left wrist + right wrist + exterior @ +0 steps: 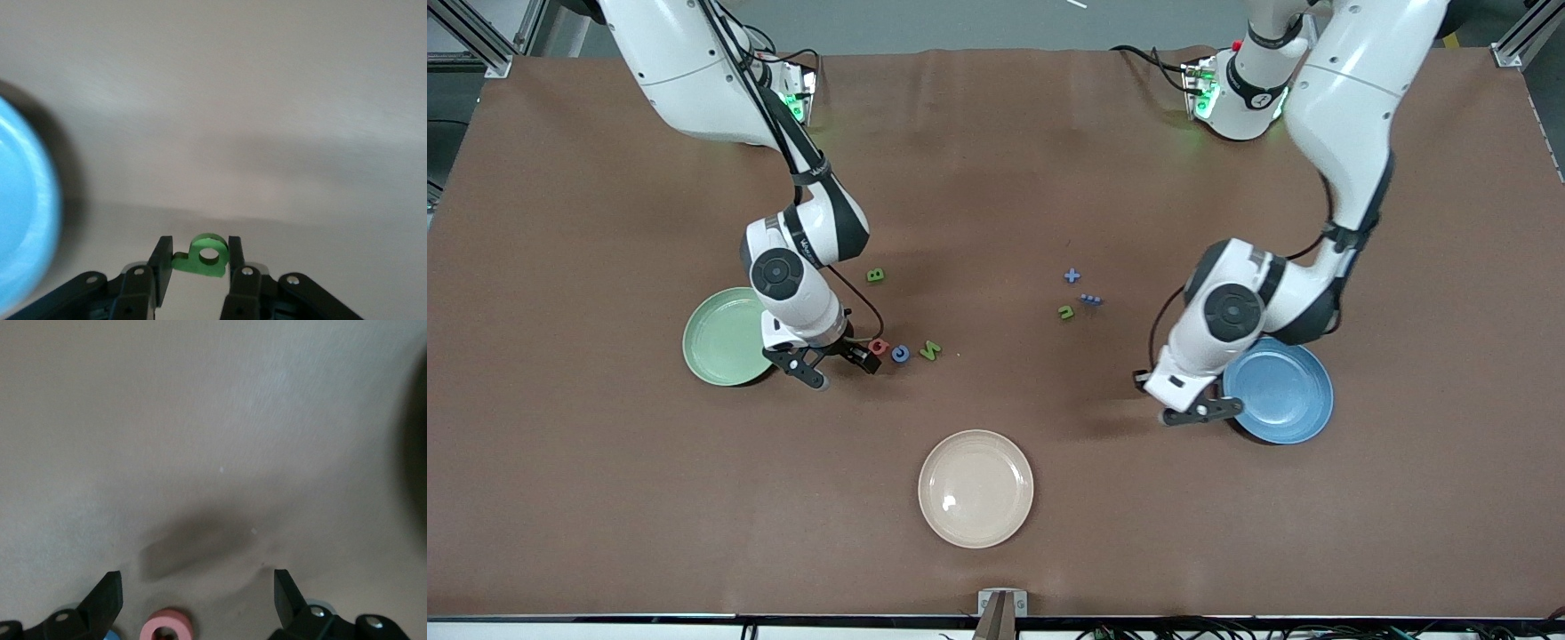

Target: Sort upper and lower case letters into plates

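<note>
The pale green plate (725, 336) lies toward the right arm's end of the table. The blue plate (1285, 391) lies toward the left arm's end and shows at the edge of the left wrist view (20, 213). My left gripper (1202, 412) is shut on a small green letter (208, 257) and holds it over the bare table just beside the blue plate. My right gripper (840, 366) is open, low beside the green plate. A red letter (879, 347) lies by its fingers and shows between them in the right wrist view (167, 628). Both plates look empty.
A blue letter (901, 354) and a green N (930, 350) lie beside the red letter. A green B (876, 276) lies farther from the camera. A blue plus (1072, 276), a blue divide sign (1090, 300) and a green letter (1065, 312) lie mid-table. A cream plate (975, 488) sits nearest the camera.
</note>
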